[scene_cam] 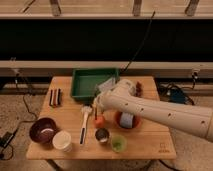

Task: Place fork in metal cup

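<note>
My gripper point(97, 106) is at the end of the white arm, over the middle of the wooden table point(150, 147). It is shut on the fork point(95, 114), a thin dark sliver that hangs down from it, just above an orange object point(99, 121). The metal cup point(102, 135) stands upright a short way in front of the gripper and slightly to the right, apart from the fork. The arm hides most of the gripper's fingers.
A long white utensil point(84, 123) lies left of the metal cup. A light-green cup point(118, 144), a white cup point(62, 141) and a dark bowl point(42, 130) stand along the front. A red bowl point(128, 120) sits right of the gripper, a green tray point(92, 83) behind it, and dark items point(55, 97) at the left.
</note>
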